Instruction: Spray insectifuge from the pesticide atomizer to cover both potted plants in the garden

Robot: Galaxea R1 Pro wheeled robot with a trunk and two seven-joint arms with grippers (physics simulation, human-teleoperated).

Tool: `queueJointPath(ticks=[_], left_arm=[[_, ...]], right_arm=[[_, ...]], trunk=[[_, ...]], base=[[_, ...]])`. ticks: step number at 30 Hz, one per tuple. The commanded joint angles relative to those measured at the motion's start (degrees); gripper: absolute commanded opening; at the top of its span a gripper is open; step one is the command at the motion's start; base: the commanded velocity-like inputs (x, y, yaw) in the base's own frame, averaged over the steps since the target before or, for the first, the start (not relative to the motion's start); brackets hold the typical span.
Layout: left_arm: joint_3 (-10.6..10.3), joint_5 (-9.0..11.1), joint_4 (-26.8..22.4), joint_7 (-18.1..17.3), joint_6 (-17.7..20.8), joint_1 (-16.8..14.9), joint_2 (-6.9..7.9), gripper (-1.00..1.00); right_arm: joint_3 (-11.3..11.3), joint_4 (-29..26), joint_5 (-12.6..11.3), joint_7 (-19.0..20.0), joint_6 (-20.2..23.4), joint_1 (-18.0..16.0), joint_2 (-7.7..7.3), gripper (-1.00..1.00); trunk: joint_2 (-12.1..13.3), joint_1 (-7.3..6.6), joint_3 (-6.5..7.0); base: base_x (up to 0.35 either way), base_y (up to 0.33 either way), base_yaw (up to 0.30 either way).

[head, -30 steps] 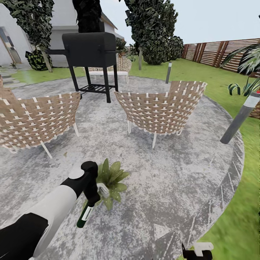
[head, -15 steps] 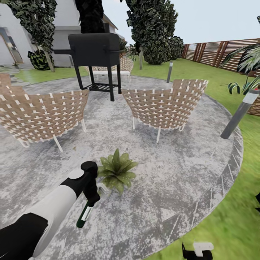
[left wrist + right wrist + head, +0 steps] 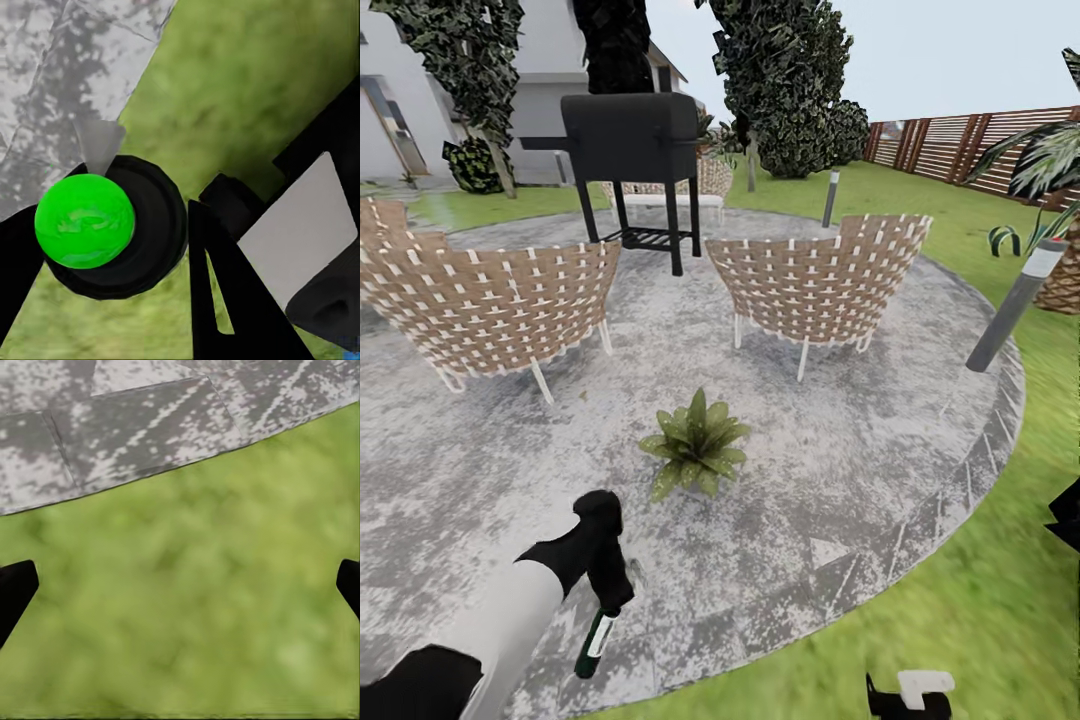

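One potted plant (image 3: 695, 455), a low rosette of pointed green leaves, stands on the grey paved patio (image 3: 840, 500) of the garden, in front of two woven chairs. My left gripper (image 3: 612, 598) is nearer to me than the plant and to its left, apart from it. It is shut on the pesticide atomizer (image 3: 596, 640), a dark green bottle with a white label that hangs down from the fingers. The left wrist view shows the atomizer (image 3: 84, 221) end-on as a bright green round inside a black ring. My right gripper (image 3: 180, 585) is open over the lawn at the patio's edge.
Two woven chairs (image 3: 495, 295) (image 3: 820, 280) and a black grill (image 3: 632, 140) stand beyond the plant. Grey bollard lamps (image 3: 1010, 305) (image 3: 829, 198) stand at the patio's rim. Lawn (image 3: 980, 620) lies to the right, with a slatted fence (image 3: 960, 145) and a palm (image 3: 1060, 180) behind.
The camera has moved, so the patio scene has shifted right and away. My left gripper with the atomizer now sits lower and farther from the plant, no longer overlapping its leaves.
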Motion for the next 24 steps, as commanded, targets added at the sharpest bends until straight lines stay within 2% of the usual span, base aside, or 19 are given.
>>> queueJointPath(ticks=[1,3,4,5,6,7,8,10,11,12,14,15,16,18,20,22,24], left_arm=[[1.5,2.6,0.2,3.0,-3.9,1.0,0.01,-1.0],[4.1,7.0,0.6,9.1,-9.9,3.2,0.22,-1.0],[5.5,9.5,0.6,12.8,-14.6,5.2,0.75,-1.0],[6.6,10.7,0.7,13.5,-19.2,5.7,1.18,-1.0],[13.0,14.1,0.7,14.2,-29.8,7.9,2.0,-1.0],[14.0,14.3,0.7,14.2,-31.7,8.2,2.28,-1.0],[16.1,14.9,0.9,14.3,-35.8,8.4,3.12,-1.0],[18.0,15.3,2.3,14.3,-39.3,8.4,3.44,-1.0],[19.1,15.5,3.5,14.3,-42.0,8.4,3.56,-1.0],[19.7,15.6,4.3,14.3,-43.9,8.4,3.66,-1.0],[21.3,15.6,7.0,14.3,-50.0,8.4,3.94,-1.0],[21.9,15.6,7.9,14.3,-51.7,8.4,4.04,-1.0],[24.9,15.7,9.3,14.2,-54.9,8.4,4.19,-1.0],[25.5,15.7,9.7,14.1,-55.4,8.4,4.14,-1.0],[25.6,15.6,11.0,14.1,-56.3,8.4,3.75,-1.0],[25.6,15.6,11.6,14.1,-56.9,8.4,3.44,-1.0],[25.6,15.3,11.8,14.1,-57.1,8.4,3.3,-1.0]], right_arm=[[-0.2,0.1,0.6,-0.4,-0.2,-0.1,-0.03,1.0],[-0.2,0.1,0.6,-0.4,-0.2,0.0,0.03,1.0],[-0.2,0.1,0.7,-0.3,-0.3,0.0,0.1,1.0],[-0.2,0.1,0.7,-0.3,-0.3,0.0,0.22,1.0],[-0.2,0.1,0.7,-0.3,-0.2,-0.1,0.32,1.0],[0.3,0.0,0.8,-0.3,-0.2,-0.1,0.32,1.0],[3.7,-2.1,2.2,0.1,-0.2,-0.1,0.38,1.0],[7.5,-5.2,4.1,2.0,-0.2,-0.1,0.6,1.0],[9.3,-7.2,4.7,5.0,-0.2,-0.1,0.79,1.0],[10.1,-8.4,4.9,7.5,-0.1,-0.1,0.87,1.0],[11.2,-12.2,5.3,18.2,0.1,-0.1,0.99,1.0],[11.3,-13.4,5.3,22.2,0.1,-0.1,1.0,1.0],[11.5,-17.8,5.3,34.6,0.2,-0.1,0.91,1.0],[11.6,-19.6,5.3,37.7,0.2,-0.1,0.93,1.0],[12.0,-20.3,5.4,38.9,0.2,-0.1,1.05,1.0],[14.7,-20.5,5.5,39.1,0.2,-0.1,2.17,1.0],[20.7,-20.7,5.5,39.2,0.2,-0.1,4.52,1.0]], trunk=[[0.0,-0.04,-0.04],[0.0,-0.04,-0.04],[0.0,-0.04,-0.04],[0.0,-0.04,-0.04],[0.0,-0.04,-0.04],[0.0,-0.04,-0.04],[0.0,-0.04,-0.04],[0.0,-0.04,-0.04],[0.0,-0.04,-0.04],[0.0,-0.04,-0.04],[0.0,-0.04,-0.04],[0.0,-0.04,-0.04],[0.0,-0.04,-0.04],[0.0,-0.04,-0.04],[0.0,-0.04,-0.04],[0.0,-0.04,-0.04],[0.0,-0.04,-0.04]], base=[[-0.16,0.069,0.0],[-0.062,0.027,0.0],[-0.009,0.004,0.0],[-0.004,0.002,0.0],[0.0,0.0,0.0],[0.0,0.0,0.0],[0.0,0.0,0.0],[0.0,0.0,0.0],[0.0,0.0,0.0],[0.0,0.0,0.0],[0.0,0.0,0.0],[0.0,0.0,0.0],[0.0,0.0,0.0],[0.0,0.0,0.0],[0.0,0.0,0.0],[0.0,0.0,0.0],[0.0,0.0,0.0]])
